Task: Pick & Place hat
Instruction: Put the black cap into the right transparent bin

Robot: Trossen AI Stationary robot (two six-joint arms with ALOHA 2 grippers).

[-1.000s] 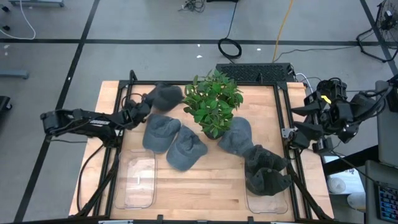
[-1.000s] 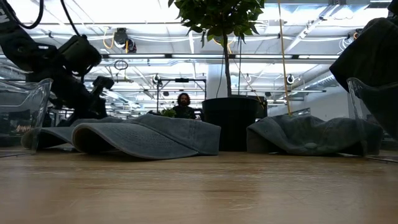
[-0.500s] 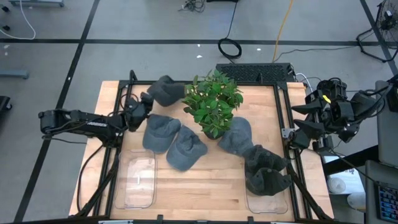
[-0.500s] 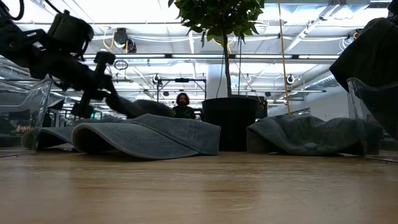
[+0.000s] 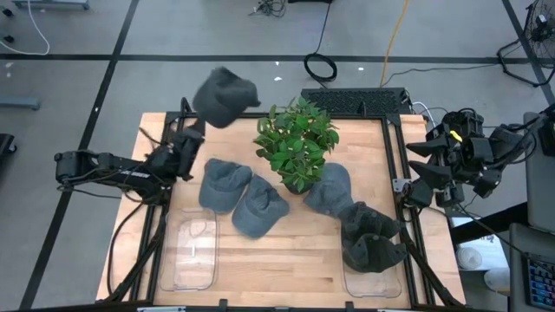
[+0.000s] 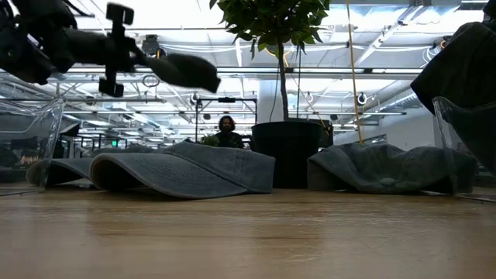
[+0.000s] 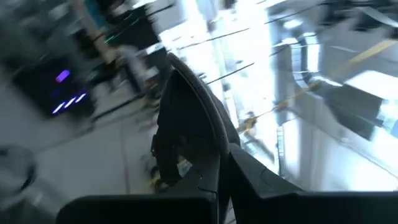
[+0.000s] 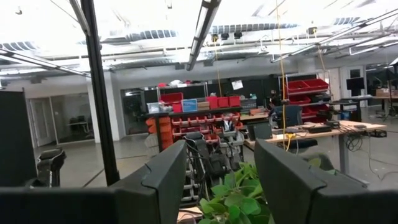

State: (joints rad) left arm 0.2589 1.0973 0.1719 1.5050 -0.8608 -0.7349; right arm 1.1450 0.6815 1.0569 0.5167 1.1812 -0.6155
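The grey cap [image 5: 222, 94] hangs in the air above the table's far-left corner — dark, soft, crumpled, its long axis level in the low view. The left gripper [image 5: 186, 141] is clamped on its near edge. The right gripper [image 5: 431, 163], jaws parted, waits off the table's right side.

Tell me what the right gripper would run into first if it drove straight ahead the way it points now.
Probably the potted plant: its leaves sit dead ahead of the right gripper, between the parted jaws. Depth is hard to judge; nothing nearer shows in that line.
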